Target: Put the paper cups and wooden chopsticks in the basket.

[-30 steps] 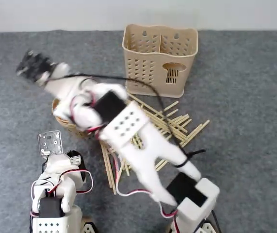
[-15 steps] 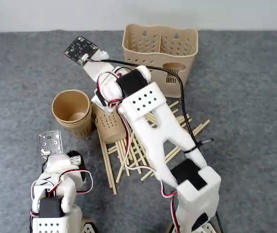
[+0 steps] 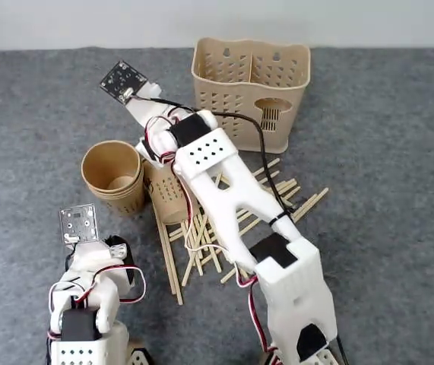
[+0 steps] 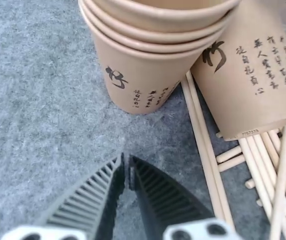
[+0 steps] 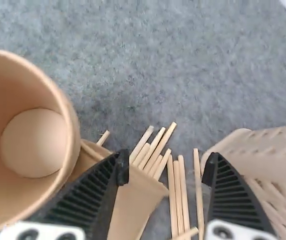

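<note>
Several nested paper cups [image 3: 111,176] stand upright on the grey mat, also in the left wrist view [image 4: 150,47] and the right wrist view [image 5: 22,142]. One more paper cup [image 3: 169,199] leans against that stack on the wooden chopsticks [image 3: 241,209]. My right gripper [image 3: 158,160] hangs open just above this cup [image 5: 135,202], its fingers [image 5: 96,192] spread wide. The slotted beige basket [image 3: 251,84] stands behind, its wall close to the right gripper [image 5: 165,172]. My left gripper [image 4: 127,172] is shut and holds nothing, low at the front left [image 3: 116,245], short of the cup stack.
Chopsticks [image 4: 208,160] lie scattered in a fan from under the leaning cup toward the right. The right arm [image 3: 277,258] stretches across them from the front edge. Bare grey mat [image 3: 384,190] lies to the right and to the far left.
The right arm's wrist swung from over the cup stack toward the basket side and now sits over the leaning cup. The left arm has not moved.
</note>
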